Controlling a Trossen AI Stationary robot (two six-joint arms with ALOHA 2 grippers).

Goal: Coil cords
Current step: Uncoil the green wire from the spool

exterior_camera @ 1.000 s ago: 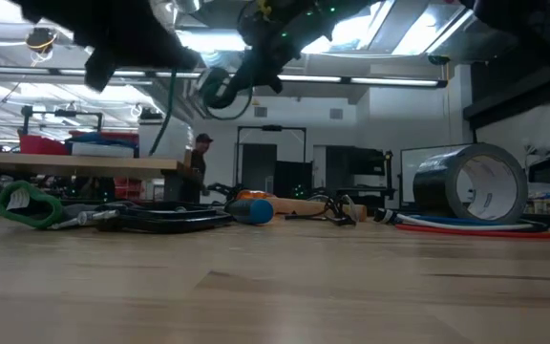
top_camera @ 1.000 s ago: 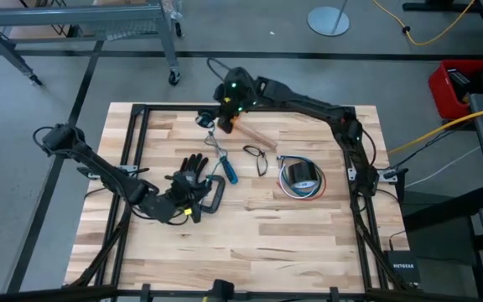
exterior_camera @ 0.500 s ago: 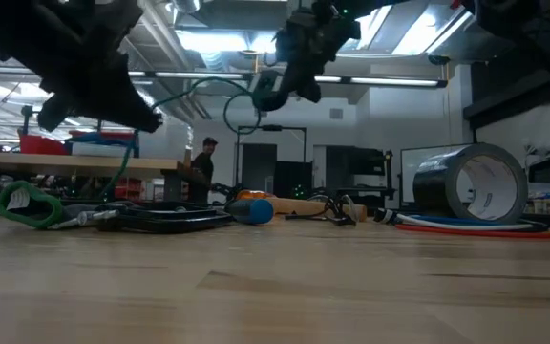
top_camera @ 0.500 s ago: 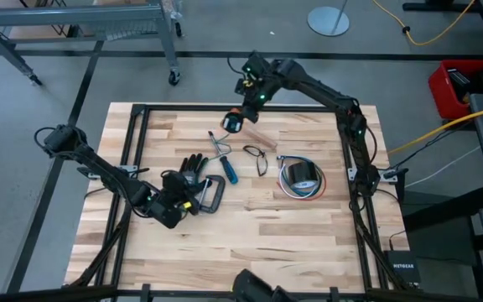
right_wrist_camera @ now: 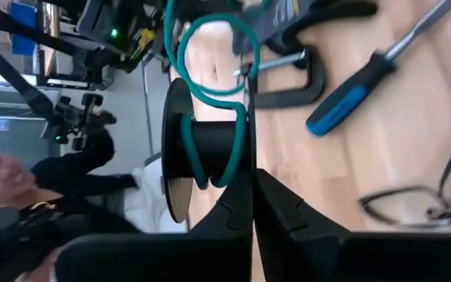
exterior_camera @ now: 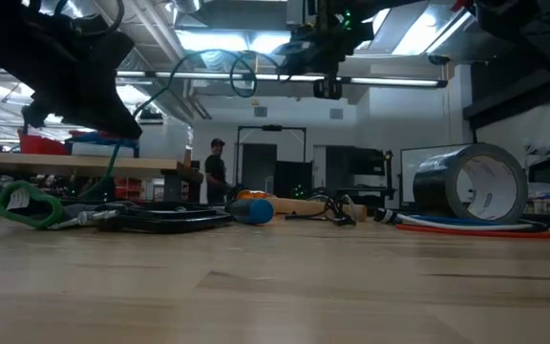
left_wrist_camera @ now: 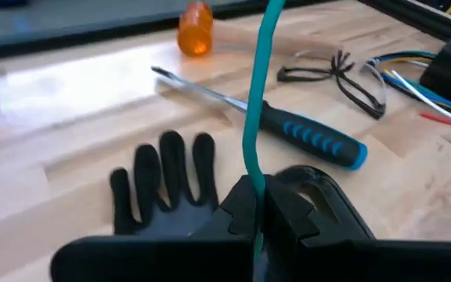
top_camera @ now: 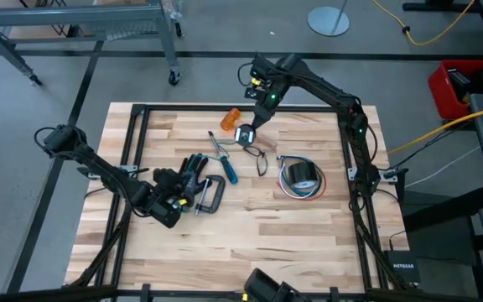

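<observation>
Left claw (top_camera: pixel 177 200) sits lower left of centre in the high view, above the glove (top_camera: pixel 193 166) and beside the C-clamp (top_camera: pixel 211 194); fingers pinched tight on the teal cord (left_wrist_camera: pixel 254 117). In the left wrist view the cord rises straight up out of the closed claw, w/ the screwdriver (left_wrist_camera: pixel 288 129) and glasses (left_wrist_camera: pixel 343 74) on the desk (top_camera: pixel 292 243) beyond. In the low view the cord climbs from upper left and arcs across the top toward centre.

Right claw (top_camera: pixel 246 134) is upper centre in the high view, off the desk surface (raised, per the low view), closed on a black spool (right_wrist_camera: pixel 202 149). The right wrist view shows a few loose teal turns around the spool hub, plus a loop hanging free past it. Orange-capped tool (top_camera: pixel 233 116) lies just left of it.

Right of centre: tape roll (top_camera: pixel 303 176) w/ the red, white and blue wires (top_camera: pixel 285 190) lying around it. A person (exterior_camera: pixel 217 164) stands far back in the room.
</observation>
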